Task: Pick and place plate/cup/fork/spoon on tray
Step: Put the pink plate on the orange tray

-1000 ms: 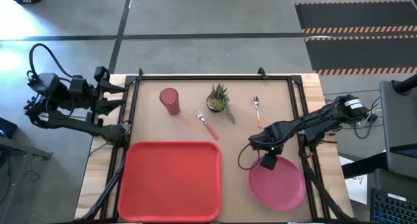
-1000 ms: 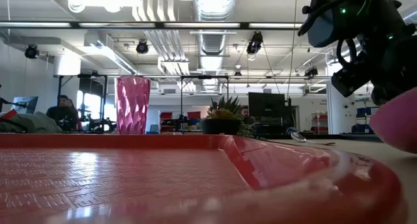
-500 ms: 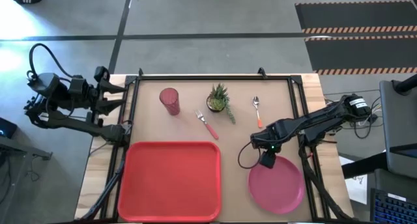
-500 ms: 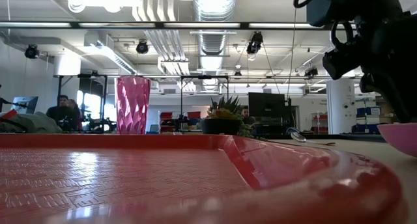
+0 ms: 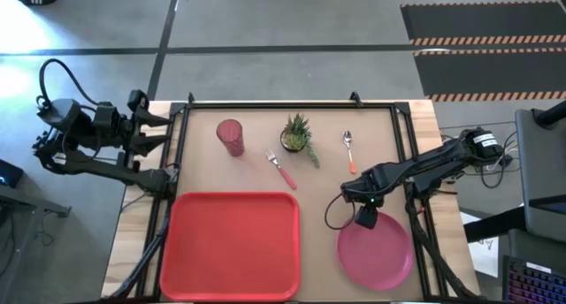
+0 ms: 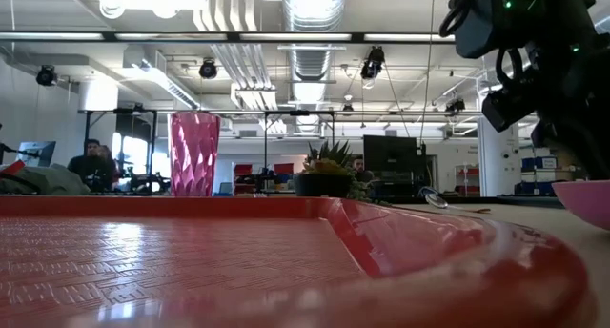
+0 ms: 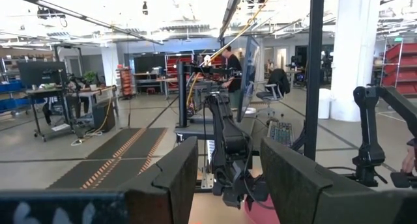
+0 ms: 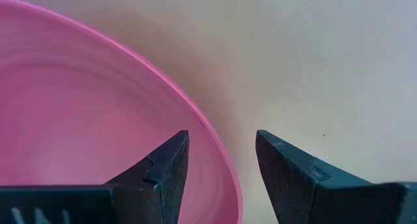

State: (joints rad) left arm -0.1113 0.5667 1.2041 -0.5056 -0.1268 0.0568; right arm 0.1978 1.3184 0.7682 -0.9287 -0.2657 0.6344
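The pink plate (image 5: pixel 376 251) lies flat on the table at the near right, right of the red tray (image 5: pixel 232 194). My right gripper (image 5: pixel 364 217) points down over the plate's far rim. It is open, and in the right wrist view (image 8: pixel 221 165) one finger stands over the plate's inside (image 8: pixel 78 120) and the other outside the rim. The red-pink cup (image 5: pixel 230 137), the fork (image 5: pixel 281 169) and the spoon (image 5: pixel 349 150) rest on the table's far half. My left gripper (image 5: pixel 164 132) waits open at the far left edge.
A small potted plant (image 5: pixel 297 134) stands between the cup and the spoon. A dark frame (image 5: pixel 265 103) runs along the table's far and side edges. In the low view the tray (image 6: pixel 286 261) fills the foreground, and people sit in the room behind.
The plate, which stood raised and tilted at the right of the low view a second ago, has come down and lies flat on the table. My right gripper has stayed open over its far rim.
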